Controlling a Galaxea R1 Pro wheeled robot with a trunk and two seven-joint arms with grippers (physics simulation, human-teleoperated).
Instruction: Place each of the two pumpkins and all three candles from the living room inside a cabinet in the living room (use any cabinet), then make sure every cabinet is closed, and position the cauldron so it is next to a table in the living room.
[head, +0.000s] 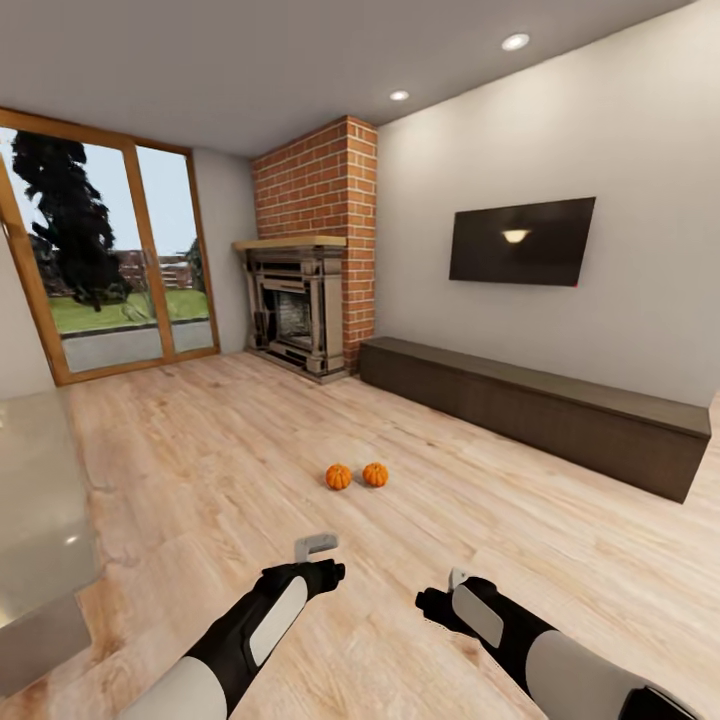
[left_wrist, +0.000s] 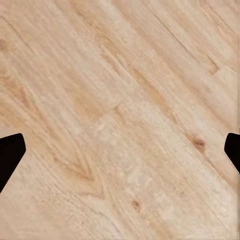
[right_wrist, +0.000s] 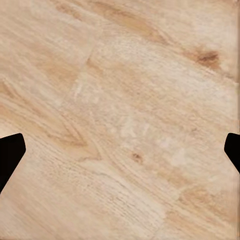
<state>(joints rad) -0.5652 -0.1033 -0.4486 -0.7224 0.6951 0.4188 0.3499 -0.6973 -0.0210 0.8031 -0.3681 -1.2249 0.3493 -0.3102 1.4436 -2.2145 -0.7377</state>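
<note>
Two small orange pumpkins (head: 338, 477) (head: 375, 474) sit side by side on the wooden floor, in the middle of the room. Beyond them to the right, the long low dark brown cabinet (head: 530, 408) stands against the wall, its front flush and shut. My left gripper (head: 322, 570) and right gripper (head: 440, 603) hang low over bare floor, well short of the pumpkins. In the wrist views the dark fingertips (left_wrist: 10, 152) (right_wrist: 10, 150) stand wide apart with nothing between them. The candles and the cauldron are out of view.
A brick fireplace (head: 300, 310) fills the far corner, with a TV (head: 520, 240) on the right wall above the cabinet. Wood-framed glass doors (head: 100, 250) are at the far left. A glass table (head: 40, 520) edge juts in at the near left.
</note>
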